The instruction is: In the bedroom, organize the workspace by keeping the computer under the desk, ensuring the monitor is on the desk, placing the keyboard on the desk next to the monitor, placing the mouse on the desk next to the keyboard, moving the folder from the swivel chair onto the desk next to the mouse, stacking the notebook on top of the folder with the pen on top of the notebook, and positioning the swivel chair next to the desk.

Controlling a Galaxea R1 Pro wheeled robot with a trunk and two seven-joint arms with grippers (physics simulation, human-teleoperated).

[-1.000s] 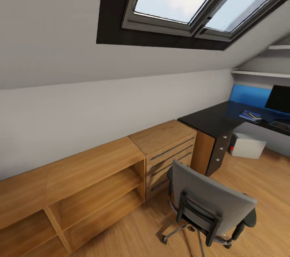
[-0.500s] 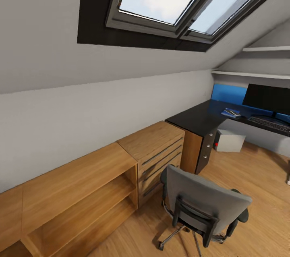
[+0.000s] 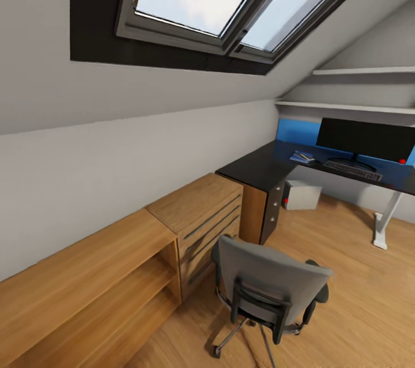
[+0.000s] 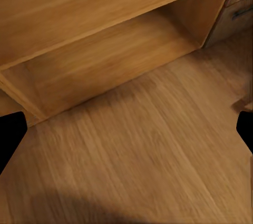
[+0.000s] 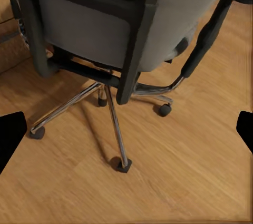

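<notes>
Head view: computer (image 3: 301,194) under desk (image 3: 259,167)

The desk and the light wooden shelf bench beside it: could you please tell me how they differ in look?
The desk has a matt black top; the shelf bench is light wood throughout. The desk carries a monitor and keyboard; no items show on the bench top. The desk's drawers have round knobs; the bench's have long bar handles. Both stand along the sloped wall.

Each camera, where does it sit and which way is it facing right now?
Head view: high up, facing the desk corner and swivel chair; no arms visible.
Left wrist view: near the left gripper, facing the wooden floor and shelf bench; black fingertips at edges.
Right wrist view: near the right gripper, facing the chair's back.
Head and right wrist share the chair.
</notes>
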